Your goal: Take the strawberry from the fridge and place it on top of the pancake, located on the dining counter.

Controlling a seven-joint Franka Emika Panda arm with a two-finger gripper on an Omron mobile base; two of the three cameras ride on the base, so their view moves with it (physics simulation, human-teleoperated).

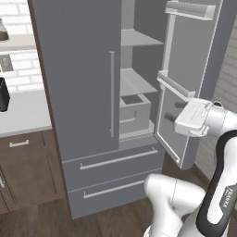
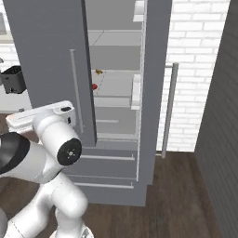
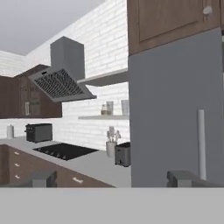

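Note:
The grey fridge (image 1: 78, 78) stands with its left door shut and its right door (image 1: 185, 92) swung open. A tiny red strawberry (image 2: 94, 86) lies on a middle shelf inside, just past the edge of the shut door, with a small yellow-brown item (image 2: 98, 71) on the shelf behind it. My gripper (image 1: 170, 113) hovers in front of the open compartment beside the open door, well short of the shelf, jaws open and empty. In the hand view the gripper (image 3: 113, 178) points across the shut door (image 3: 175, 109) toward the kitchen. The pancake and the dining counter are out of view.
A grey bin (image 1: 134, 111) sits low inside the fridge above two outer drawers (image 1: 115, 159). The open door carries shelf bins (image 1: 173, 85). Left of the fridge runs a white counter (image 1: 23, 113) over brown cabinets, with a cooktop (image 3: 65, 151) and toaster (image 3: 38, 131). A dark wall (image 2: 218, 116) closes the right.

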